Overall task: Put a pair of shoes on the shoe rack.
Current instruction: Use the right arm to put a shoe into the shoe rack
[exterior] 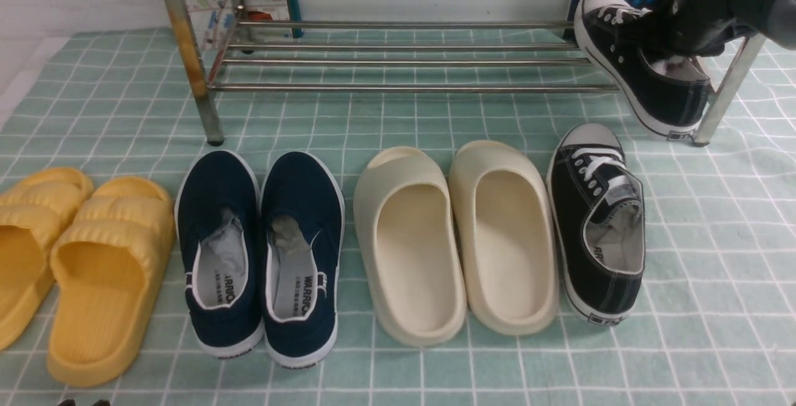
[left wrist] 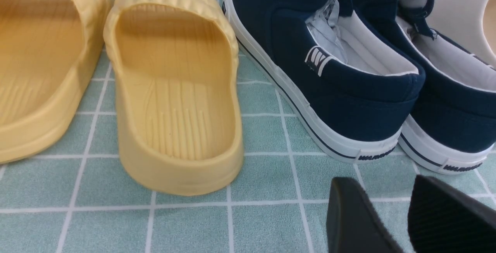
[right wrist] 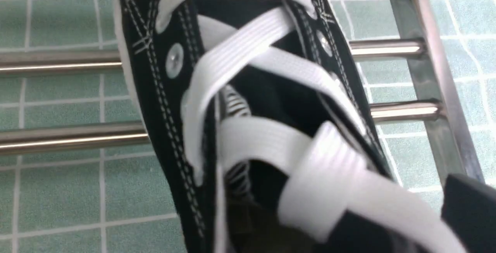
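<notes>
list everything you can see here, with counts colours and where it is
rack: 1, silver, at the back of the cloth
cloth: 1, green with a white grid, under everything
sneakers: 2, black with white laces; one tilted at the rack's right end, one on the cloth right of the cream slides
slip-ons: 2, navy, front row, left of centre
cream slides: 2, cream, front row, centre
yellow slides: 2, yellow, front row, far left
left gripper: 1, black, open, low, near the slip-ons' heels
right gripper: 1, black, at the rack sneaker's opening; grip unclear
</notes>
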